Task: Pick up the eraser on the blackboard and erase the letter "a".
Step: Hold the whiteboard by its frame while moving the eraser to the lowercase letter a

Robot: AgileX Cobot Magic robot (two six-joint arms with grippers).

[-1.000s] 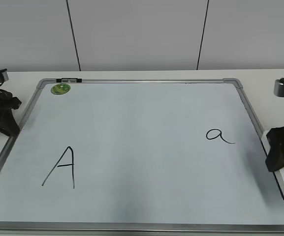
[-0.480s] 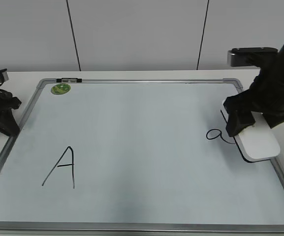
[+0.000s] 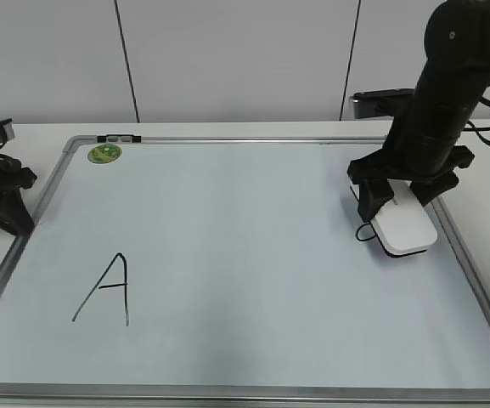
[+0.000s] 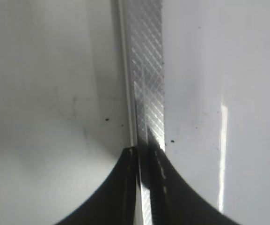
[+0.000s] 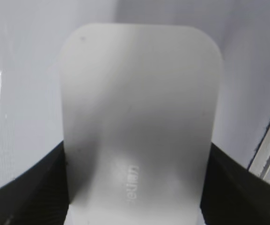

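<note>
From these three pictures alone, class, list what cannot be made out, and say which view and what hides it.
- The letter "a": exterior view, mostly covered by the eraser; only a left curve shows.
- Eraser's underside: both views, faces the blackboard.
- Eraser's print: right wrist view, too blurred to read.
- Left gripper: left wrist view, cut off by the bottom edge.

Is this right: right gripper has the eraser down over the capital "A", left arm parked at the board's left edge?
Not quite. In the exterior view the right gripper holds the eraser over the small letter "a"; the capital "A" is uncovered. The eraser isn't down on the board yet; the rest holds.
</note>
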